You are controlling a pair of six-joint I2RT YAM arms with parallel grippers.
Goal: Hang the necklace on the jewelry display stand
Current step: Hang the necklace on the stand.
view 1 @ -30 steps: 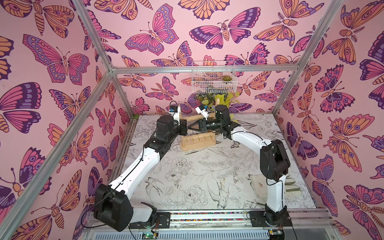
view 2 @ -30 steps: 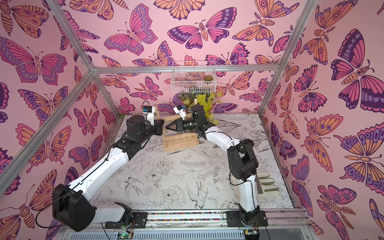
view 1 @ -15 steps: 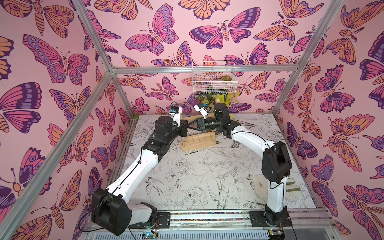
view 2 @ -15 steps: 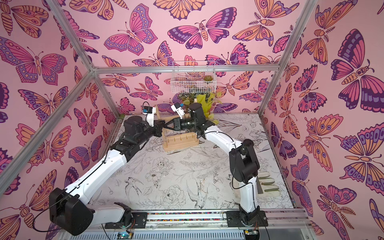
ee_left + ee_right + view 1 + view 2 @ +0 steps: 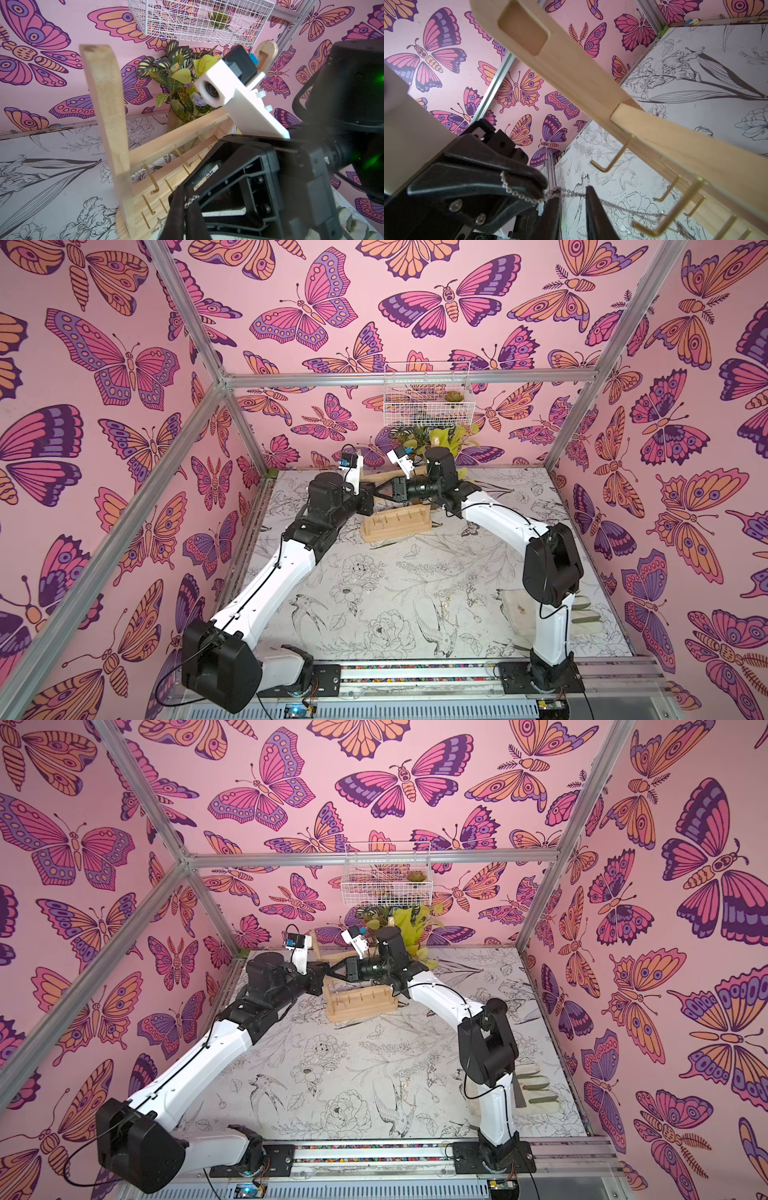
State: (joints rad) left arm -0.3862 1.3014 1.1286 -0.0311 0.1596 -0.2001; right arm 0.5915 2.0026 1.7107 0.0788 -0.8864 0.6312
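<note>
1. Butterfly walls surround the flower-printed worktop point(image 5: 395, 593); the stand point(image 5: 395, 526) is upright near its back.
2. The left claw point(image 5: 186, 197) is pressed together on the necklace point(image 5: 623, 206), high beside the stand.
3. The right claw point(image 5: 572, 193) is a little spread. The necklace crosses its gap and reaches a gold hook point(image 5: 652, 230).

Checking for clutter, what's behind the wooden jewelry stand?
A leafy plant in a vase stands behind the jewelry stand; the crossbars hide the vase's lower part.
</note>
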